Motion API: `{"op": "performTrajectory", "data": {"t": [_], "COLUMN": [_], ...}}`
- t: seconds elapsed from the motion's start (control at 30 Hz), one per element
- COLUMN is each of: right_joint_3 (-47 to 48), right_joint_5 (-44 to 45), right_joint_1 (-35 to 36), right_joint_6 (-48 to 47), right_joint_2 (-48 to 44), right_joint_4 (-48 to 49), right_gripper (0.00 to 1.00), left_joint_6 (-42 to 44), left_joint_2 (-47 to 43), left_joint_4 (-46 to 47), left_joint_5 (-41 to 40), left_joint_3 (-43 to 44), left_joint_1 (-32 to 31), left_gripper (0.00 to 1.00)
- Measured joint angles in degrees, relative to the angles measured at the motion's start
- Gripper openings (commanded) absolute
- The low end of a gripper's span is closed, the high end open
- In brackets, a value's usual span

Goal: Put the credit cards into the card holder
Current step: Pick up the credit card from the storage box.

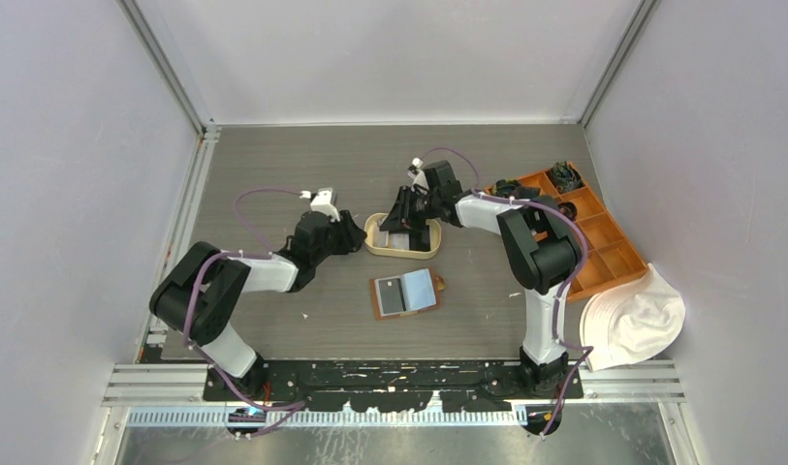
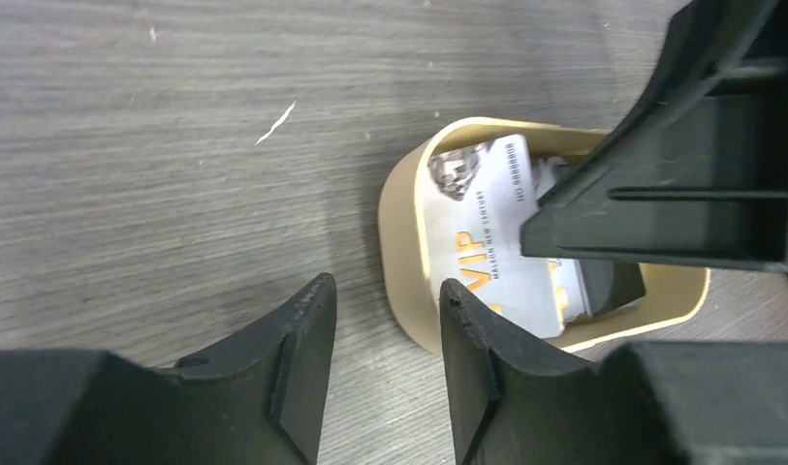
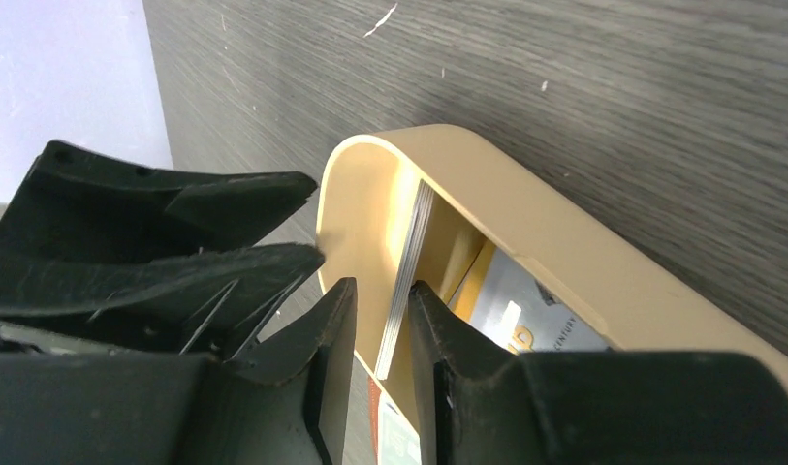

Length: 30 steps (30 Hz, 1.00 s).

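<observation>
The cream oval tray [image 1: 390, 250] holds the credit cards. A white card printed VIP [image 2: 477, 242] lies flat in the tray [image 2: 399, 213]. A thin stack of cards [image 3: 409, 262] stands on edge inside the tray [image 3: 525, 213], between the fingers of my right gripper [image 3: 382, 286], which is open; the stack leans by the right finger, apart from the left one. My left gripper [image 2: 387, 286] is open and empty, low at the tray's left end. The brown card holder [image 1: 378, 300] lies open nearer the arms, with a grey-blue card [image 1: 421, 288] on it.
An orange compartmented box [image 1: 593, 232] with small dark parts stands at the right. A white hat [image 1: 632, 320] lies by the right front corner. The two grippers [image 1: 359, 232] [image 1: 406, 215] are close together over the tray. White walls enclose the table.
</observation>
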Motion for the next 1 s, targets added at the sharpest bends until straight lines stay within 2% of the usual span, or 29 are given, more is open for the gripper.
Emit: {"op": "performTrajectory", "data": {"t": [0.2, 0.43, 0.6, 0.73, 0.93, 1.0], "right_joint_3": [2.2, 6.4, 7.1, 7.1, 7.4, 7.5], "right_joint_5": [2.2, 8.8, 9.3, 9.2, 9.6, 9.7], "right_joint_1": [1.8, 4.2, 4.5, 4.4, 3.5, 3.2], "right_joint_6": [-2.4, -6.8, -6.4, -4.3, -1.9, -1.8], "right_joint_2": [0.0, 0.0, 0.4, 2.3, 3.6, 3.6], "right_joint_4": [-4.0, -11.9, -13.1, -13.0, -13.3, -13.3], "right_gripper": [0.34, 0.36, 0.34, 0.28, 0.03, 0.01], "left_joint_6": [-2.3, -3.6, -3.8, -4.0, -4.3, -4.4], "left_joint_2": [2.2, 3.4, 4.0, 4.0, 0.0, -2.2], "left_joint_4": [-1.1, -0.7, 1.0, 4.1, 6.3, 6.6], "left_joint_5": [2.3, 4.5, 6.2, 6.8, 6.4, 6.2], "left_joint_3": [1.5, 1.6, 1.6, 0.0, -4.3, -5.5], "left_joint_1": [1.0, 1.3, 1.8, 2.2, 2.5, 2.5], "left_gripper": [0.42, 0.41, 0.40, 0.40, 0.40, 0.40]}}
